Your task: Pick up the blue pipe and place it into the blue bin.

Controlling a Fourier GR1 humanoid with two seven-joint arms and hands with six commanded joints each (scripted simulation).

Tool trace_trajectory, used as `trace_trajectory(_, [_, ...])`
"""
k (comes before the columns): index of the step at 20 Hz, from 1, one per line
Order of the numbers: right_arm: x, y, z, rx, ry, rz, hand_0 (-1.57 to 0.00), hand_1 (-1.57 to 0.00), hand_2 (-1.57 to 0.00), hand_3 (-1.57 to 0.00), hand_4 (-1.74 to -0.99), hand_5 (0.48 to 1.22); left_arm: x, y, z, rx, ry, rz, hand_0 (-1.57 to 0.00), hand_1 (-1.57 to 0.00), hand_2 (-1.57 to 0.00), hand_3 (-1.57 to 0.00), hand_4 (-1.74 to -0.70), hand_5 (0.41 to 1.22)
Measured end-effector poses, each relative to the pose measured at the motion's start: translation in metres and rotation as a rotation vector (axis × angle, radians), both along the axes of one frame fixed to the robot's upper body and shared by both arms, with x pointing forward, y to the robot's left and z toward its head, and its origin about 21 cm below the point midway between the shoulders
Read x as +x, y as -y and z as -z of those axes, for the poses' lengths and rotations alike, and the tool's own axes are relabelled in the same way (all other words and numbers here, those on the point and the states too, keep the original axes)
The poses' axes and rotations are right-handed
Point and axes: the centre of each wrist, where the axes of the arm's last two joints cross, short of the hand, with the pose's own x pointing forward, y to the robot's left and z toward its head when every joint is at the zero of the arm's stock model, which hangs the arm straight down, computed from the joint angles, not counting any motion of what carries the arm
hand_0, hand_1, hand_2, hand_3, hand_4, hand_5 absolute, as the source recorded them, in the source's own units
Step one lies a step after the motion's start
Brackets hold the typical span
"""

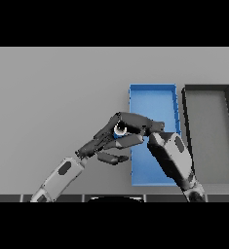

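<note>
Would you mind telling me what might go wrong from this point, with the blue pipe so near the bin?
1. The right robot hand curls round the blue pipe over the left edge of the blue bin; released now, the pipe might strike the rim and roll onto the table.
2. The left robot hand sits just under the right one, so the two could collide.
3. Little of the pipe shows, so the hold may be loose.

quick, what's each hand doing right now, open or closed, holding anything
Left hand: open, fingers straight, beside the right hand, holding nothing.
Right hand: closed around the blue pipe, at the left edge of the blue bin.
</note>
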Motion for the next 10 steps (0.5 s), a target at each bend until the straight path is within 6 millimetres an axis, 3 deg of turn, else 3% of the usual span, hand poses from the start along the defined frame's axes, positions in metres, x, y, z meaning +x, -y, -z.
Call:
trace_trajectory(3, [0.003, 0.009, -0.040, 0.095, -0.058, 0.015, -1.57, -1.57, -1.57, -1.57, -1.699, 1.154, 0.000, -0.002, -0.001, -0.006, -0.015, 0.010, 0.00, 0.00, 0.00, 0.00, -0.92, 0.503])
trace_trajectory(6, [0.021, 0.022, -0.087, 0.179, -0.008, 0.053, -1.57, -1.57, -1.57, -1.57, -1.720, 1.127, -0.007, -0.001, 0.001, -0.006, -0.007, 0.019, 0.00, 0.00, 0.00, 0.00, -0.91, 0.502])
trace_trajectory(10, [0.041, 0.036, -0.124, 0.236, 0.025, 0.232, -1.57, -1.57, -1.57, -1.57, -1.732, 1.117, -0.007, -0.005, 0.000, -0.011, 0.013, 0.022, 0.00, 0.00, 0.00, 0.00, -0.91, 0.492])
